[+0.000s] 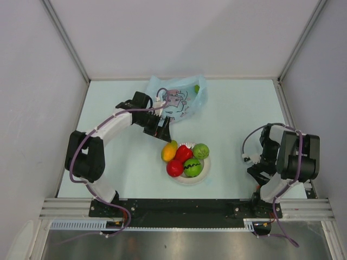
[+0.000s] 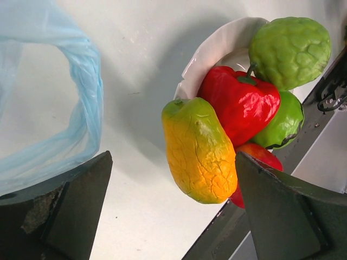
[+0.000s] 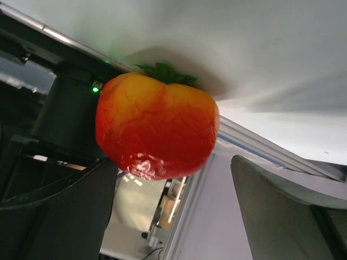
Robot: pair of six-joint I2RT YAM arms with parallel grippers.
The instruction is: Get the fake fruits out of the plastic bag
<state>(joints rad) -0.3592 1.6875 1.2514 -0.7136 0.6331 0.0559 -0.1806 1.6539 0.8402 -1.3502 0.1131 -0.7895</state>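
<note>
Left gripper (image 1: 164,131) is hovering spread open, bag (image 1: 179,97) at its 12 o'clock, plate (image 1: 209,169) at 5 (five fruits (image 1: 184,154) piled there); right gripper (image 3: 173,161) is gaping, ungripped red-orange fruit (image 3: 157,130) before it.

Bright fruits, pale blue bag, white plate

The bag (image 1: 176,100) is see-through light blue with a pink, dark-lined cartoon print. The plate (image 2: 217,49) is white. The long fruit (image 2: 199,154) is yellow-orange tipped green, the pepper (image 2: 241,105) red, the scaly fruit (image 2: 290,50) green. The round fruit (image 1: 192,167) is green with a dark zigzag. The leafy fruit (image 3: 156,125) shades red to yellow.
</note>
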